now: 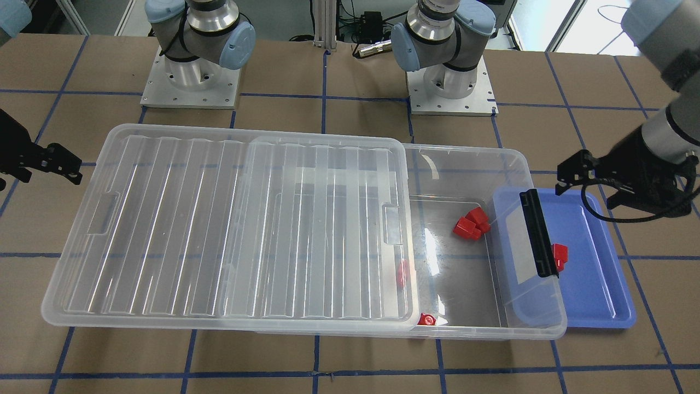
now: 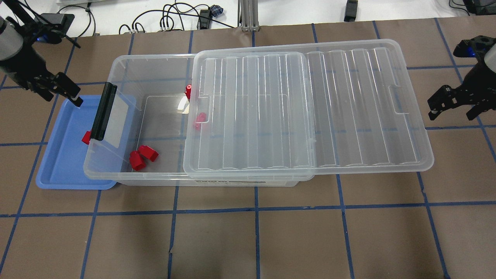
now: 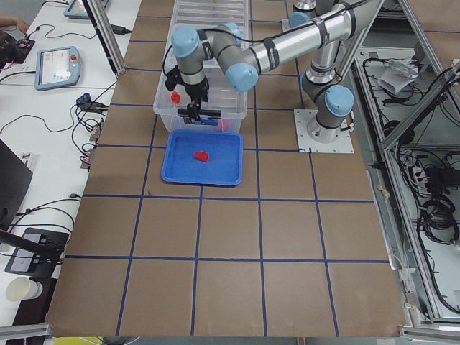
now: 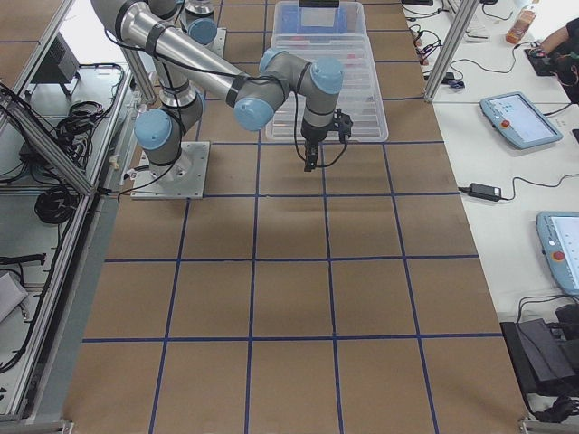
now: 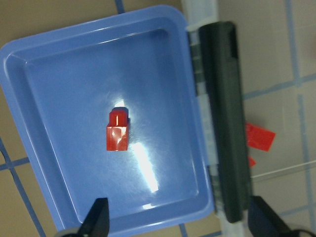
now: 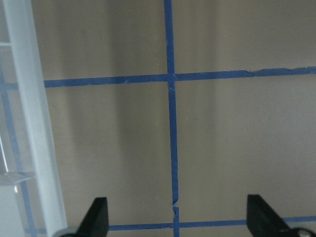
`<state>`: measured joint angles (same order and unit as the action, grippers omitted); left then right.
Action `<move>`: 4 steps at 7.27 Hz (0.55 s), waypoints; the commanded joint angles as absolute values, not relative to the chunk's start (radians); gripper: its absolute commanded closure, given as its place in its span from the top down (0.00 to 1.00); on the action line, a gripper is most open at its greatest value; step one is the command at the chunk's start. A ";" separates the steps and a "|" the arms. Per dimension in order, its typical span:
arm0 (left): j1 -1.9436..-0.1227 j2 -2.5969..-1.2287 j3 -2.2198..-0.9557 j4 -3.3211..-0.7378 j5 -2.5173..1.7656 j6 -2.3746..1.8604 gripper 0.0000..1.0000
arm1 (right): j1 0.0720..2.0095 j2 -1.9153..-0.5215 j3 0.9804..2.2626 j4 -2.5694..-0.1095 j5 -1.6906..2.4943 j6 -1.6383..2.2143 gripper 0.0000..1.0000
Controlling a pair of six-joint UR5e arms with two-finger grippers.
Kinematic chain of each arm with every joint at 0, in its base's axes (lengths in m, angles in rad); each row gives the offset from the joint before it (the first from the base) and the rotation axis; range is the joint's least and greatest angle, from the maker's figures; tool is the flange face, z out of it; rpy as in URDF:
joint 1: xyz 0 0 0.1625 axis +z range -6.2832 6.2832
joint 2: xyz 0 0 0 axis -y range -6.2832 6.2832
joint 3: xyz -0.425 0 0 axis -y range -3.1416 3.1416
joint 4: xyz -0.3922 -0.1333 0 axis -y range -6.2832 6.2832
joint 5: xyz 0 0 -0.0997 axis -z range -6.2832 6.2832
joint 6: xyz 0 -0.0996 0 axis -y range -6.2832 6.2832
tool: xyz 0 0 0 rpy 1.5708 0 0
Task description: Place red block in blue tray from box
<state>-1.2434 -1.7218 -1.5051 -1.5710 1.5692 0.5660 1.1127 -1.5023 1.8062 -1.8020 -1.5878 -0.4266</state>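
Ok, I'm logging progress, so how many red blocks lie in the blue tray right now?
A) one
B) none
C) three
A: the left wrist view shows a single red block lying on the floor of the blue tray; the other red blocks are in the clear box.

Overhead and front cameras look down from opposite sides (mirror images), both taking in the box (image 2: 162, 131). Wrist cameras sit close, facing straight down.

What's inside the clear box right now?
Two red blocks lie together in the open end, a third sits by the wall, a fourth shows dimly under the lid. The lid blurs the rest.
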 commanded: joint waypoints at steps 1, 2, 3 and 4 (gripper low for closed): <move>-1.508 -1.642 -1.413 -1.745 1.554 0.120 1.00 | 1.176 -1.502 1.812 -1.833 -1.578 -0.414 1.00; -1.613 -1.646 -1.417 -1.737 1.558 -0.005 1.00 | 1.196 -1.494 1.813 -1.850 -1.583 -0.399 1.00; -1.681 -1.631 -1.428 -1.733 1.566 -0.065 1.00 | 1.198 -1.499 1.809 -1.847 -1.591 -0.397 1.00; -1.684 -1.625 -1.445 -1.700 1.575 -0.061 1.00 | 1.200 -1.491 1.813 -1.853 -1.579 -0.397 1.00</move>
<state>-1.6409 -1.6356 -1.4296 -1.7244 1.5659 -0.0188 1.1940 -1.4962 1.8109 -1.8462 -1.5849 -0.4000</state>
